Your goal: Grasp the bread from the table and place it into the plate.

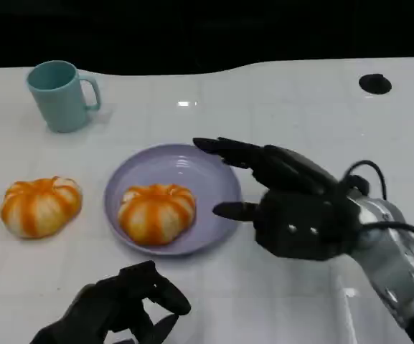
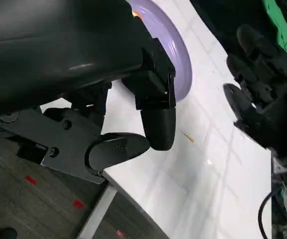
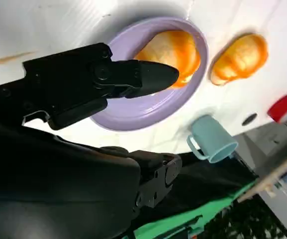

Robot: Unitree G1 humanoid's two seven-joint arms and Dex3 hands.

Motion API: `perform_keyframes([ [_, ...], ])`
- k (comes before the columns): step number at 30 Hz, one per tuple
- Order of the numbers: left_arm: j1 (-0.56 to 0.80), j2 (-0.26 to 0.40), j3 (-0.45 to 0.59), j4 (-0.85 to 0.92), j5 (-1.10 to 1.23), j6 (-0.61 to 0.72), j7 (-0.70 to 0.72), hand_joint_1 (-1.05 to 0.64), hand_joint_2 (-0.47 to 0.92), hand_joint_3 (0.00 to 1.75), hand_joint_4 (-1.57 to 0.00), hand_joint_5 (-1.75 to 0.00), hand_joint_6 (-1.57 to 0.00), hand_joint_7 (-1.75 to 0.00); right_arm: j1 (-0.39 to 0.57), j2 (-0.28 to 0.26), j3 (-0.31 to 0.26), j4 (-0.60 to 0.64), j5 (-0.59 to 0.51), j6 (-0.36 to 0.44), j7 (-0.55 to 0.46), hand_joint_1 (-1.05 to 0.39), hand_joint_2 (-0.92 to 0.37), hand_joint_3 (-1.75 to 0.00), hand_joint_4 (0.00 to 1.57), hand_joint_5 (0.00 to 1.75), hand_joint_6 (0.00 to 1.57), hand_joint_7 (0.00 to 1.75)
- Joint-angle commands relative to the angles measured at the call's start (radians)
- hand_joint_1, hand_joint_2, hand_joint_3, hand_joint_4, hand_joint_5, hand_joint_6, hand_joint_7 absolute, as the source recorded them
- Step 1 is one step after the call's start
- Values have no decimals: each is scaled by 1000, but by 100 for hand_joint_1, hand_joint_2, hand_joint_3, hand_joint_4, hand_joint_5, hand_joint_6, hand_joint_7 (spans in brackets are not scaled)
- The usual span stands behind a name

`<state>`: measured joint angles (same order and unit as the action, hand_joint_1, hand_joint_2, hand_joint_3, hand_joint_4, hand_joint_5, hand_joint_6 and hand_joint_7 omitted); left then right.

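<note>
A round orange-and-white striped bread roll (image 1: pixel 156 213) is lying in the round lilac plate (image 1: pixel 214 175), toward its left half. A second, matching orange-and-white roll (image 1: pixel 40 206) is sitting on the white table (image 1: pixel 293 107) to the plate's left, apart from it. A pale teal mug (image 1: pixel 59 95) is standing behind that roll, near the table's far left edge. The black right hand (image 1: pixel 278 197) is hovering just right of the plate; the black left hand (image 1: pixel 124 304) is held up before it, at the near edge.

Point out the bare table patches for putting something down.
Free: the stretch beyond the plate, between the mug and the dark hole; also the near strip under the loose bread. Crowded: plate's right edge, where the right hand hovers.
</note>
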<state>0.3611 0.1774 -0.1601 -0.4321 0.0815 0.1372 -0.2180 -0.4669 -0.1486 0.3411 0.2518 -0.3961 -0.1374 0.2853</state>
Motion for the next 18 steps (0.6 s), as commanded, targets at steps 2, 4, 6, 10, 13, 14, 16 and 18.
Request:
perform_keyframes([
  [2, -2, 7, 7, 9, 1, 0, 5, -21, 83, 62, -64, -175, -63, -126, 115, -65, -67, -97, 56, -81, -22, -60, -92, -30, 33, 25, 34, 10],
  [4, -3, 8, 6, 9, 4, 1, 5, -21, 83, 62, -64, -175, -63, -126, 156, -74, -90, -119, 83, -122, -34, -56, -92, -26, 34, 40, 40, 11],
  [6, -5, 10, 5, 12, 9, -4, 6, -22, 83, 62, -64, -175, -63, -126, 196, -84, -113, -136, 111, -161, -38, -51, -92, -24, 28, 69, 48, 12],
  [10, -5, 10, 4, 12, 12, -2, 7, -22, 83, 62, -64, -175, -63, -127, 259, -95, -155, -132, 166, -247, -50, -37, -91, -18, 31, 99, 63, 21],
  [13, -5, 9, 4, 12, 13, -3, 6, -22, 83, 62, -64, -175, -63, -127, 307, -101, -186, -135, 206, -291, -56, -20, -86, -24, 42, 115, 74, 34],
  [14, -5, 9, 4, 13, 14, -5, 5, -22, 83, 62, -64, -175, -63, -127, 325, -104, -198, -139, 216, -303, -58, -14, -77, -42, 46, 120, 74, 46],
  [16, -5, 9, 5, 14, 13, -7, 5, -23, 83, 62, -64, -175, -63, -127, 347, -105, -213, -142, 228, -316, -60, -5, -55, -85, 56, 128, 74, 69],
  [18, -5, 10, 6, 16, 11, -11, 4, -23, 83, 62, -65, -175, -63, -127, 373, -111, -231, -144, 238, -331, -62, 3, -48, -107, 67, 135, 78, 87],
])
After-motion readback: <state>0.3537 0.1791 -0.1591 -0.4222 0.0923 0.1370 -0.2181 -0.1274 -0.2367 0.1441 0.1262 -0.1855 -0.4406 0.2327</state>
